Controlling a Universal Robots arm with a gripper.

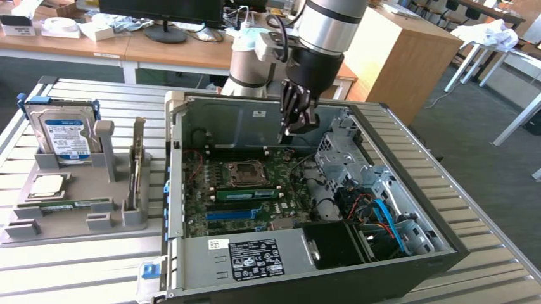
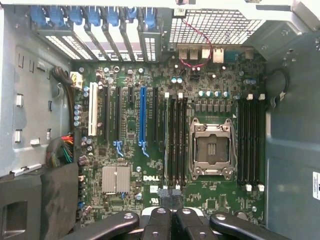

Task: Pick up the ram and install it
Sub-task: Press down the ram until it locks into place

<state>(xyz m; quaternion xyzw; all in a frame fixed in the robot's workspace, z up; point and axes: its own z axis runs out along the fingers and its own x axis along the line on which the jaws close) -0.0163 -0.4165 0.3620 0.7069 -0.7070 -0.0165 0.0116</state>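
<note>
My gripper [image 1: 296, 123] hangs above the open computer case, over the motherboard [image 1: 245, 190], with its black fingers pressed together and nothing between them. In the wrist view the shut gripper [image 2: 172, 225] looks straight down on the empty processor socket [image 2: 211, 150] and the memory slots [image 2: 176, 140] beside it. A long thin green ram stick [image 1: 72, 204] lies in the front slot of the grey holder [image 1: 21, 229] at the exterior view's left, well away from the gripper. Another green stick [image 1: 245, 193] stands in a slot next to the socket.
The holder also carries a hard drive [image 1: 63, 136], a square silver processor [image 1: 47, 185] and a taller card with a bracket [image 1: 135, 171]. Case walls, a drive cage [image 1: 338, 155] and blue cables [image 1: 384, 215] ring the motherboard. Desks stand behind.
</note>
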